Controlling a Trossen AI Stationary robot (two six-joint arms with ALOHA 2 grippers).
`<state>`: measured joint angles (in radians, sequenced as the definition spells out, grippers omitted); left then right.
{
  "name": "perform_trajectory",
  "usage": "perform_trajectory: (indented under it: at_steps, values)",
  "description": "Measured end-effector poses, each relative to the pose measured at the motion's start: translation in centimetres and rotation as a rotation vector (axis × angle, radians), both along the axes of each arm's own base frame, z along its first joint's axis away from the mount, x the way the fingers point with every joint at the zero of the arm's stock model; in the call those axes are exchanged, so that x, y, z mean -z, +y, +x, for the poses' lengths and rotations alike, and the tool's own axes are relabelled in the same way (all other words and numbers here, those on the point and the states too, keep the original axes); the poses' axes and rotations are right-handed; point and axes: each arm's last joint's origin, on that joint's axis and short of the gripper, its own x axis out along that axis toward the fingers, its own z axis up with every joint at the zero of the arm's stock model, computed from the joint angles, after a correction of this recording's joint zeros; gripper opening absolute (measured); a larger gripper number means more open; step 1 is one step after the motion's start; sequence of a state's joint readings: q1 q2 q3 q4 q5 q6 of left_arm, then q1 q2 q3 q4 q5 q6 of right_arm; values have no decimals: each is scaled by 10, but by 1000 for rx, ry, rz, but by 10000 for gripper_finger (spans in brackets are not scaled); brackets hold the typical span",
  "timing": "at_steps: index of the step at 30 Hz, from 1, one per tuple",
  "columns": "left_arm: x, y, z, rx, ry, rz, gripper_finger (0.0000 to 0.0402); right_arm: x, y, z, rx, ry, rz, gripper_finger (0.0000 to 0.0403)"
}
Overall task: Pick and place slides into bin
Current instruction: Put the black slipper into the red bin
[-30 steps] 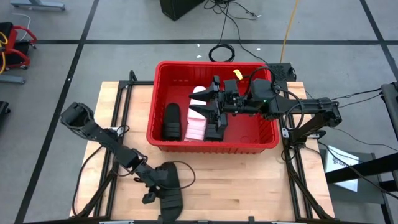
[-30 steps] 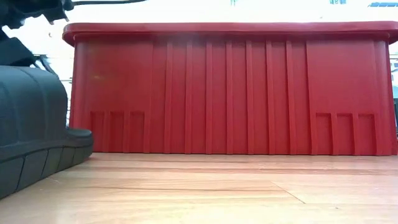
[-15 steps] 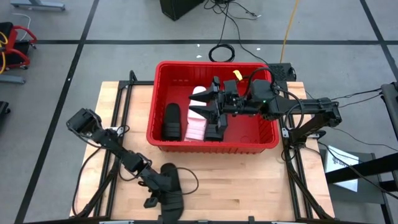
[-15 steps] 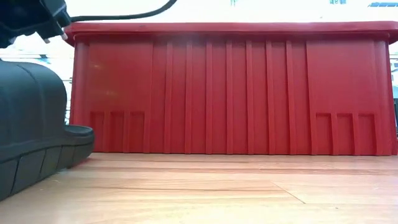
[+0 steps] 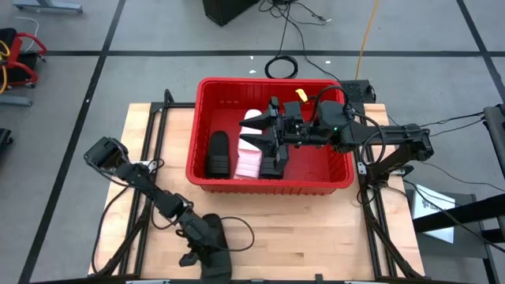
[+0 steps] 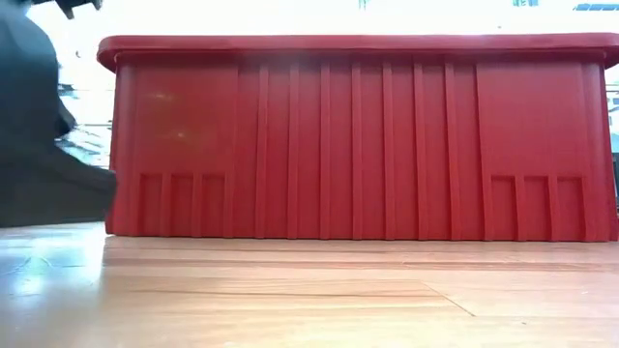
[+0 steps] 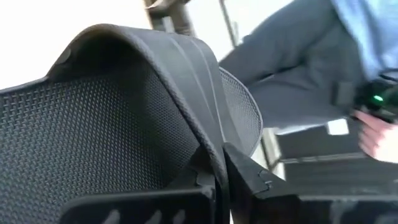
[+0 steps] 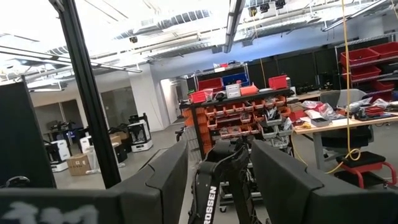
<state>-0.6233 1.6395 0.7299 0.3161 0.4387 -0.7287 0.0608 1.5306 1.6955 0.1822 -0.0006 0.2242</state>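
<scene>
Down at the lower left of the overhead frame, the left gripper point(image 5: 207, 251) is clamped on a black slide point(image 5: 215, 254), right near the front edge of the wooden table point(image 5: 316, 237). From its wrist camera that sandal's textured sole point(image 7: 93, 137) fills the shot, with the dark fingers point(image 7: 245, 177) pinched on its edge. At table level the same shoe shows as a dark shape point(image 6: 44, 145) at the far left, raised clear of the wood.

Centre frame from above sits the red bin point(image 5: 215, 180), with its ribbed front wall point(image 6: 358, 145) spanning the low view. Inside it, a black slide point(image 5: 218, 154) lies near the left wall, a pale pink slide point(image 5: 249, 164) just beside it, and another black one point(image 5: 272, 164) further right.

Over the bin's middle hangs the right gripper point(image 5: 264, 130), reaching in from the right, jaws spread wide and empty; its wrist camera looks out between two parted fingers point(image 8: 161, 180) at the workshop. A person's hand point(image 7: 376, 134) and blue sleeve show in the upper right of the left wrist view.
</scene>
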Motion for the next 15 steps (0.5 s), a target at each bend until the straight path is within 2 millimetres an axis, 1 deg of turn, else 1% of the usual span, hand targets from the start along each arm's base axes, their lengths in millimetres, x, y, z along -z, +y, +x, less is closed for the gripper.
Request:
perform_trajectory:
  at_steps: [2,4,8,15]
  values:
    - [-11,-2,1,20,-16,-33,5,0,0,0,0,-1,0,166]
    - [-25,-3,2,34,-57,-67,7,0,0,0,1,0,0,166]
    - [-64,1,2,46,-174,-135,4,0,0,0,4,-1,1,166]
    - [-126,13,-9,65,-269,-224,5,0,-1,0,16,-4,-30,166]
